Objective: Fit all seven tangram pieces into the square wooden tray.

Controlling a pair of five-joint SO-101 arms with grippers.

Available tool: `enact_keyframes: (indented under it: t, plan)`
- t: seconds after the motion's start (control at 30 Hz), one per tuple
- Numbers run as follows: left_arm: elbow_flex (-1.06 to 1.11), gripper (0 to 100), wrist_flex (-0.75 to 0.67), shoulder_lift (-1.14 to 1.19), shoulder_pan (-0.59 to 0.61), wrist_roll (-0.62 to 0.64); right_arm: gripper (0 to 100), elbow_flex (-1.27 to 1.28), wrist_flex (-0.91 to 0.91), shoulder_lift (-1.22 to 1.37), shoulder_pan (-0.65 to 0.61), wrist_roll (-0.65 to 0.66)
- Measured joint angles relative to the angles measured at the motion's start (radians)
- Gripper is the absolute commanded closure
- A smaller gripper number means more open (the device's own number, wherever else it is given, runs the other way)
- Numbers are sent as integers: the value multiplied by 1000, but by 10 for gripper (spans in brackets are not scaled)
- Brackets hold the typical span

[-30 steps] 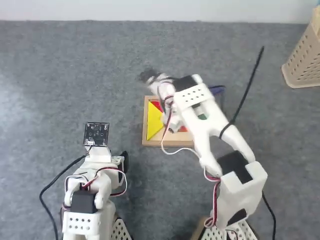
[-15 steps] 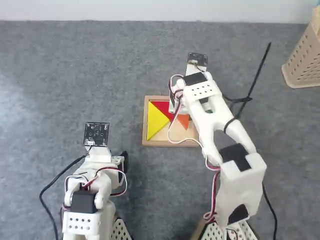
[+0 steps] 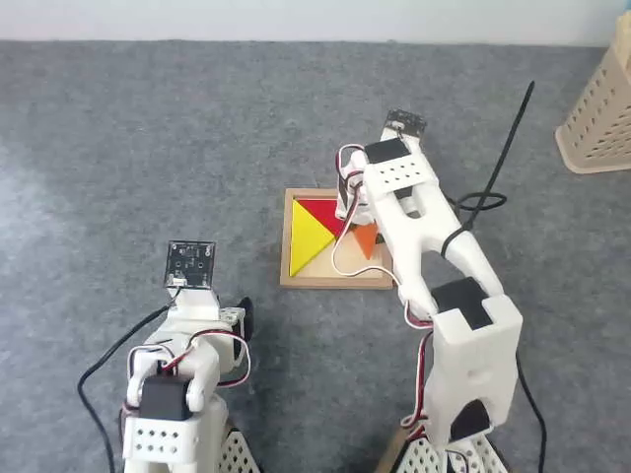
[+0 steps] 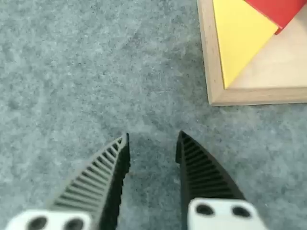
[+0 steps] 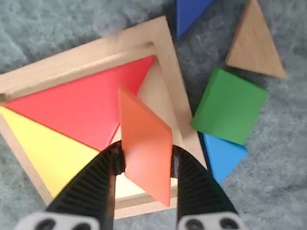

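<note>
The square wooden tray (image 3: pixel 335 281) lies mid-table with a yellow triangle (image 3: pixel 309 239) and a red triangle (image 3: pixel 320 211) seated in it. My right gripper (image 5: pixel 144 165) is shut on an orange parallelogram (image 5: pixel 144 143), held on edge above the tray's (image 5: pixel 86 52) bare right part; the same orange piece (image 3: pixel 366 239) peeks out beside the right arm (image 3: pixel 404 197). Just outside the tray lie a dark blue triangle (image 5: pixel 192 12), a plain wooden triangle (image 5: pixel 252 48), a green square (image 5: pixel 230 105) and a light blue triangle (image 5: pixel 223 155). My left gripper (image 4: pixel 152 139) is open over carpet, near a tray corner (image 4: pixel 208 72).
Grey carpet covers the table. A beige slotted basket (image 3: pixel 601 108) stands at the back right edge. A black cable (image 3: pixel 503 148) runs from the right arm toward the back. The left arm's base (image 3: pixel 168 434) sits at the front left.
The right hand has turned, its camera end going from back-left to back-right, and the orange piece now shows over the tray. The left arm has kept still.
</note>
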State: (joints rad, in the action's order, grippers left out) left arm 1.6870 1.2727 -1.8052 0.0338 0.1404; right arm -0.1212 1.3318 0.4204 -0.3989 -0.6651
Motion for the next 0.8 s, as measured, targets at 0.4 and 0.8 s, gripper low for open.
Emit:
enact_keyframes:
  t: [0.4, 0.8]
  plan:
    - [0, 848, 0, 0, -2, 0, 991, 0, 3, 0, 5, 8]
    - [0, 848, 0, 0, -2, 0, 992, 144, 49, -2, 404, 453]
